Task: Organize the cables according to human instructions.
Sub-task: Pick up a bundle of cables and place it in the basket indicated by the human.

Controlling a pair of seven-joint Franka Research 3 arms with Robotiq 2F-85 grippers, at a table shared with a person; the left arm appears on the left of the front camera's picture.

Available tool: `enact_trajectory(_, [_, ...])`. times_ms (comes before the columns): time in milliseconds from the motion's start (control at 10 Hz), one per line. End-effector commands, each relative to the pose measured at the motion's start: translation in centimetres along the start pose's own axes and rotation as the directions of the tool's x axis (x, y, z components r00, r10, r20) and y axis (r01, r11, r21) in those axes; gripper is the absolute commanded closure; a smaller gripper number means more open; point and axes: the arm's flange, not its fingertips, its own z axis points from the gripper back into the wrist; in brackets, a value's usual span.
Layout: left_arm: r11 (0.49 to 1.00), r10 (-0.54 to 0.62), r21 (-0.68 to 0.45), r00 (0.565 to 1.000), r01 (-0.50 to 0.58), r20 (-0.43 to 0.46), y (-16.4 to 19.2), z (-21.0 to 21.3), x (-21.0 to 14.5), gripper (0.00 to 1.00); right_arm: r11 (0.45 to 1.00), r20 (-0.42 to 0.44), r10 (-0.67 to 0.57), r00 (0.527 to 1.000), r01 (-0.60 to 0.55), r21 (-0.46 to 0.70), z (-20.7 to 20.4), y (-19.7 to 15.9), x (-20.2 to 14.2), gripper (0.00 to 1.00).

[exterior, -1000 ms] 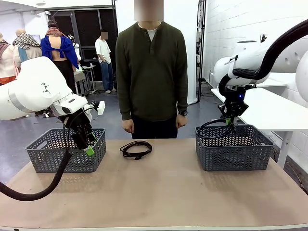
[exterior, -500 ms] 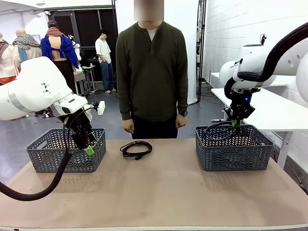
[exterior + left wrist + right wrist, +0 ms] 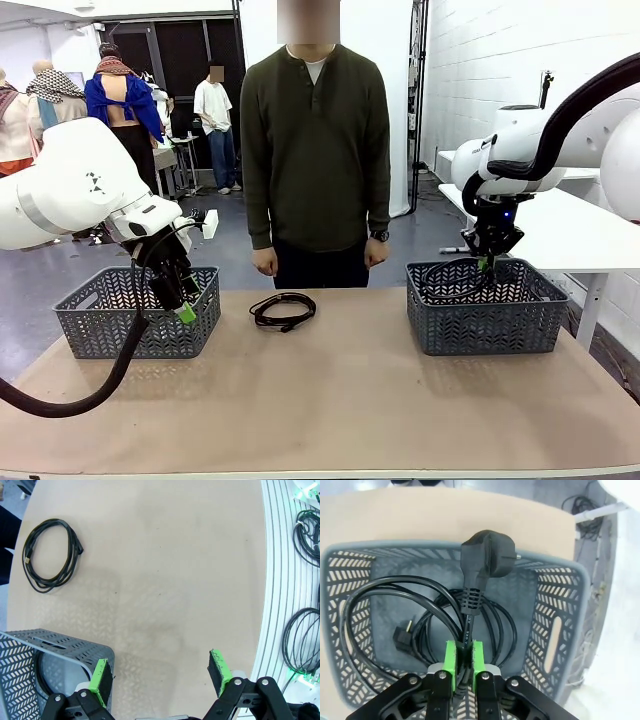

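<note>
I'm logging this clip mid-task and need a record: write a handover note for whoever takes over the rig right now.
Right gripper: shut on the black power cable just below its plug, over the right basket. The cable's loops lie inside that basket.
Left gripper: open, holding nothing, beside the left basket.
One coiled cable lies on the table between the baskets, in front of the person.
Done: the held cable is in the right basket but not yet released.
Left: release it, then probably sort the coiled cable as the person directs.
</note>
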Motion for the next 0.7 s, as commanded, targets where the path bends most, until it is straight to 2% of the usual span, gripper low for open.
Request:
enact_trajectory(0, [1.0, 0.0, 0.002, 1.0, 0.0, -0.001, -0.1, 0.1, 0.0, 0.0, 1.0, 0.017, -0.015, 1.0, 0.016, -0.025, -0.1, -0.3, 0.9, 1.0])
enact_trajectory(100, [1.0, 0.0, 0.002, 1.0, 0.0, -0.001, -0.1, 0.1, 0.0, 0.0, 0.999, 0.02, -0.014, 1.0, 0.014, -0.029, -0.3, -0.3, 1.1, 0.98])
enact_trajectory(600, [1.0, 0.0, 0.002, 1.0, 0.0, -0.001, -0.1, 0.1, 0.0, 0.0, 0.999, -0.037, -0.022, 0.999, 0.02, -0.042, 0.8, 0.0, 0.9, 0.0])
